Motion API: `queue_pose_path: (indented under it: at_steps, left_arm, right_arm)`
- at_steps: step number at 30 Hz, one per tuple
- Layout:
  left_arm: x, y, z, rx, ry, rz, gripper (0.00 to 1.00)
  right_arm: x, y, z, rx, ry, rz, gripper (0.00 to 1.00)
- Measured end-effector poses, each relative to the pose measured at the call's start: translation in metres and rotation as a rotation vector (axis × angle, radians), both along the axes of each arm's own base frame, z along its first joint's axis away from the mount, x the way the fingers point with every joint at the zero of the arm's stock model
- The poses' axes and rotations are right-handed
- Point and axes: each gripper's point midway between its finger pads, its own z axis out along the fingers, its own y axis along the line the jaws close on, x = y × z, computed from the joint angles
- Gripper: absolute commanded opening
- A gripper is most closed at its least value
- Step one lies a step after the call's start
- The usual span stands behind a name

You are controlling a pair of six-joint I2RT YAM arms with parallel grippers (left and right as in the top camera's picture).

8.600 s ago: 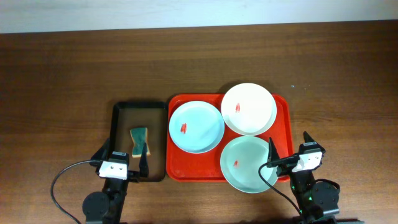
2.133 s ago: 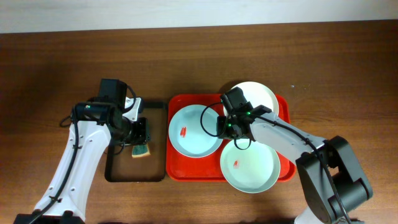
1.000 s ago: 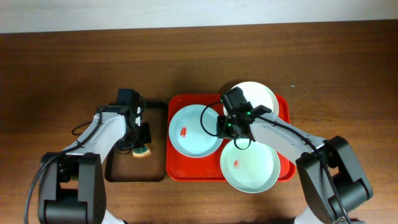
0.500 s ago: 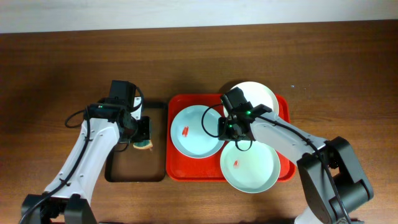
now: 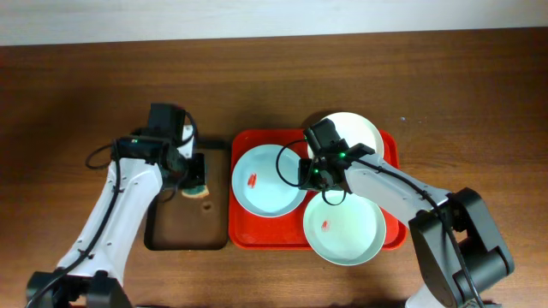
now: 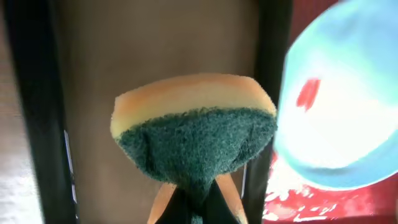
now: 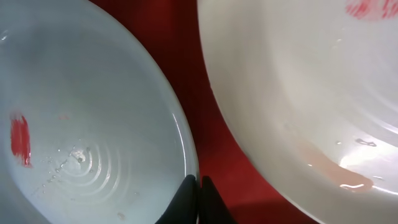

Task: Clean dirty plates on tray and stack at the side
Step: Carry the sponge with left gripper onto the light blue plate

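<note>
The right fingers (image 7: 185,202) pinch the stiff, slick pale blue plate (image 7: 81,124) by its rim; the left fingers (image 6: 196,211) clamp a soft sponge (image 6: 193,124).

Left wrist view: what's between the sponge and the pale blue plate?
Between the sponge and the pale blue plate: only the black tray's right wall, then a sliver of the red tray; nothing loose. Overhead agrees.

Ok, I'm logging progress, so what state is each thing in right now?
sponge, gripped in left hand over black tray
pale blue plate, red smear, rim pinched by right hand
white plate, red smear, on red tray
pale green plate, red smear, on red tray
</note>
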Motion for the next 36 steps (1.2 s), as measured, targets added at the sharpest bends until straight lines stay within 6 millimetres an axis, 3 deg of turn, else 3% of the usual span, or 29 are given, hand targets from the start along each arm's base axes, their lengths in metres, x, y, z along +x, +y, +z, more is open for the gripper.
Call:
queue_pose_path:
  at_steps: [3,5,7,8,10,14,23,26,29,32,36]
  left_arm:
    - [0.031,-0.01,0.039,-0.02,-0.126,-0.017,0.0]
    - [0.039,-0.043,0.046,-0.062,-0.18,-0.089,0.0]
    - [0.041,-0.082,0.036,-0.1,-0.178,-0.163,0.0]
    - [0.041,-0.098,0.021,-0.104,-0.149,-0.183,0.0]
    - [0.04,-0.111,-0.011,-0.096,-0.07,-0.194,0.0]
    - [0.039,-0.11,-0.053,-0.07,0.026,-0.185,0.0]
    - [0.038,-0.121,-0.094,-0.064,0.108,-0.202,0.0]
    - [0.035,-0.133,-0.094,-0.123,0.135,-0.216,0.0]
    - [0.016,-0.152,-0.081,-0.281,0.287,-0.218,0.0]
    - [0.045,-0.15,-0.049,-0.33,0.213,-0.201,0.0]
    - [0.045,-0.14,-0.047,-0.192,0.17,-0.212,0.0]
  right_arm:
    - [-0.001,0.0,0.0,0.002,0.003,0.002,0.04]
    - [-0.001,0.0,-0.001,0.003,0.003,0.001,0.04]
    - [-0.001,0.001,0.0,0.005,0.004,0.003,0.04]
    - [-0.001,0.001,-0.001,0.005,0.005,0.002,0.04]
    - [-0.001,0.001,-0.001,0.005,0.005,0.003,0.04]
    - [-0.001,0.001,-0.001,0.005,0.004,0.003,0.04]
    - [-0.001,0.0,-0.001,0.003,0.005,0.002,0.04]
    - [-0.001,-0.001,-0.001,-0.001,0.004,-0.001,0.04]
    - [-0.001,-0.001,-0.001,-0.001,0.003,-0.001,0.04]
    - [-0.001,-0.001,-0.001,0.002,0.004,-0.001,0.04]
    - [-0.001,-0.001,-0.001,0.002,0.004,0.0,0.04]
